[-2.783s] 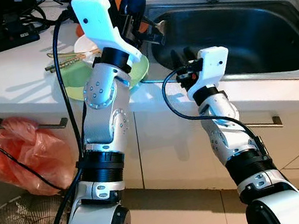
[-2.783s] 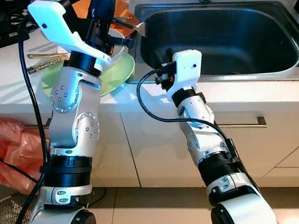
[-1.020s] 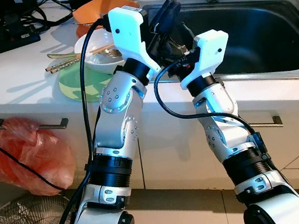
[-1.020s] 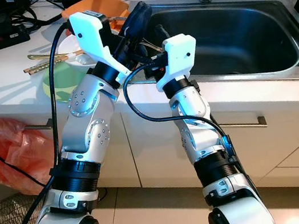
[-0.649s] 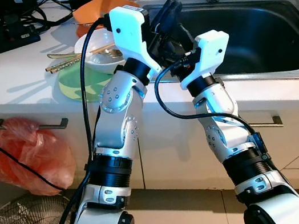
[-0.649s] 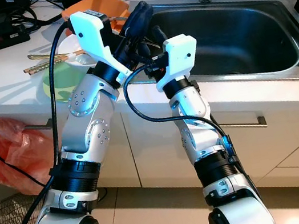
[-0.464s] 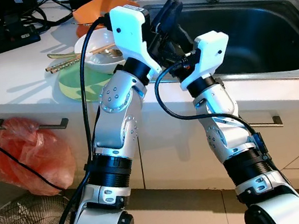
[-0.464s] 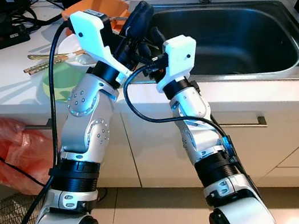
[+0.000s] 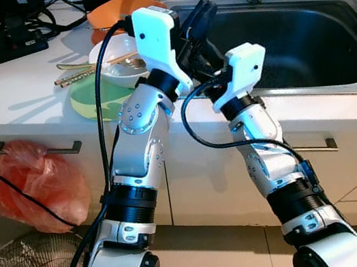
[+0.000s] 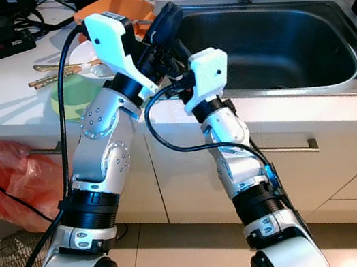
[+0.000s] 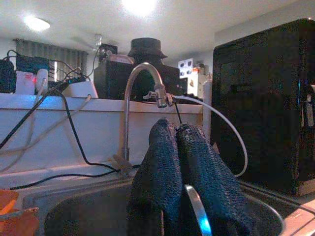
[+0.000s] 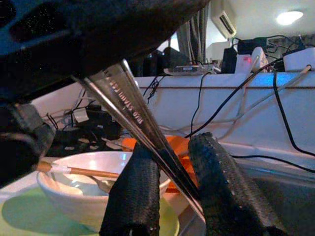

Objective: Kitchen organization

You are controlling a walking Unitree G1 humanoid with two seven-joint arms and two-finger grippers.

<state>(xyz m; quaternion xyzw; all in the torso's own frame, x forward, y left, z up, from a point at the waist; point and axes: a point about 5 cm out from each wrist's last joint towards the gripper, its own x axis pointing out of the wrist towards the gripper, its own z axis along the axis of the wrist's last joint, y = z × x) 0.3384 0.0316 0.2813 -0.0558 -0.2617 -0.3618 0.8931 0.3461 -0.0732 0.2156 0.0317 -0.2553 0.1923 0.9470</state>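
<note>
There are tiny stamped letters on the flat metal handle (image 12: 132,114) seen in the right wrist view. They run along the shiny strip, just above the 2 black fingers (image 12: 134,196). The letters are too small and blurry to read. No other words, numbers or signs can be read.
</note>
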